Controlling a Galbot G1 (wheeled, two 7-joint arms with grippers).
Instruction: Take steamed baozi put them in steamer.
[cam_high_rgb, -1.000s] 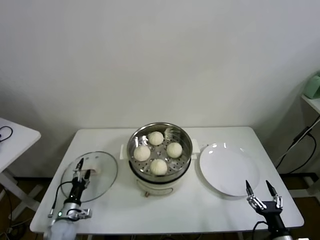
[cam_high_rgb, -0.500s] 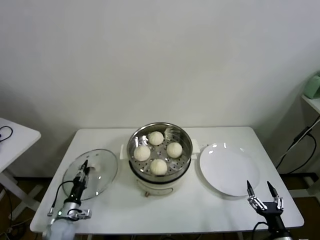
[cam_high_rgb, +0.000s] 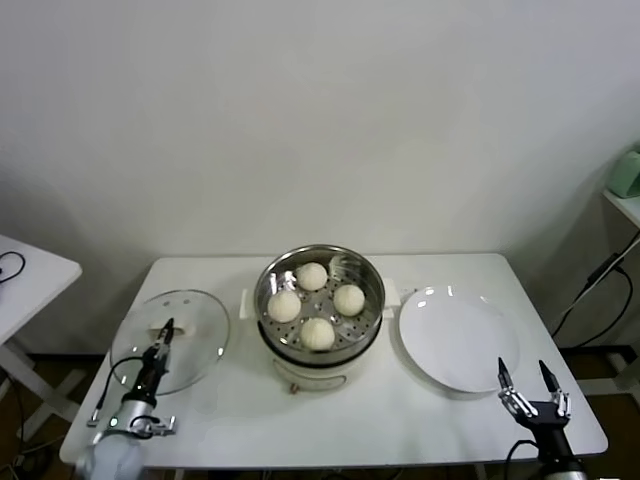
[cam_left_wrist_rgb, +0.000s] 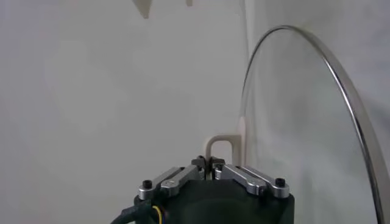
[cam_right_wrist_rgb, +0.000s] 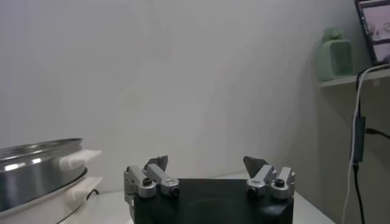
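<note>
1. Buns (cam_high_rgb: 316, 333): four, all in the steamer (cam_high_rgb: 262, 290), on its holed tray, close together but apart from one another. Round, so no long axis to align with.
2. Steamer in the middle of the desk (cam_high_rgb: 400, 420), between the glass lid (cam_high_rgb: 195, 320) on the robot's left and the white plate (cam_high_rgb: 455, 345) on its right. Nothing on the plate.
3. Left claw (cam_high_rgb: 163, 335) over the lid, fingers pressed together and clamped on the lid's small white handle (cam_left_wrist_rgb: 219, 143), as seen from the left wrist.
4. Right claw (cam_high_rgb: 527, 375) raised at the near right corner of the desk, just in front of the plate, fingers wide apart, holding nothing, apparently waiting.
5. Judging by this, moving of buns finished; probably only covering left. For that, steamer and buns to the right of the left claw and slightly farther from the robot, with a strip of bare desk between lid and pot. Left arm clearly the nearer one to the lid, and already gripping it.
6. Hard to make out: whether the lid rests on the desk or is already raised a little. Handle partly hidden by the claw in the head view. Both arms cut off by the lower edge of the head view.
</note>
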